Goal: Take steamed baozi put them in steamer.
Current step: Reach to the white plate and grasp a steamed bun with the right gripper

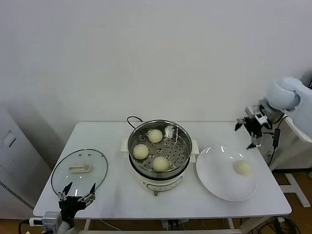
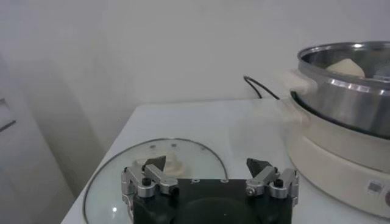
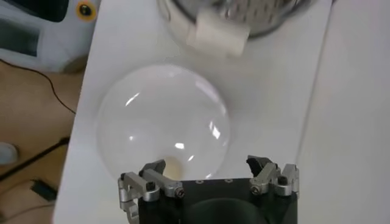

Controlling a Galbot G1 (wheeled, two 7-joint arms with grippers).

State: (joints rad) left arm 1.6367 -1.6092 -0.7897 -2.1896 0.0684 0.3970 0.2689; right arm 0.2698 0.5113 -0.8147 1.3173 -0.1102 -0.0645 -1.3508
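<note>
Glass is catching the light just beyond the left gripper (image 1: 77,196), which is hanging with its fingers spread at the table's (image 1: 112,202) near edge, holding nothing; the lid (image 1: 79,169) is lying flat right ahead of it. Farther off to that gripper's right, the steamer (image 1: 160,147) is sitting with three baozi (image 1: 160,163) resting on its perforated floor. Beyond, the right gripper (image 1: 246,132) is hovering open and empty above the table's far right side, with the white plate (image 1: 219,178) below it carrying the fourth baozi (image 1: 241,167).
</note>
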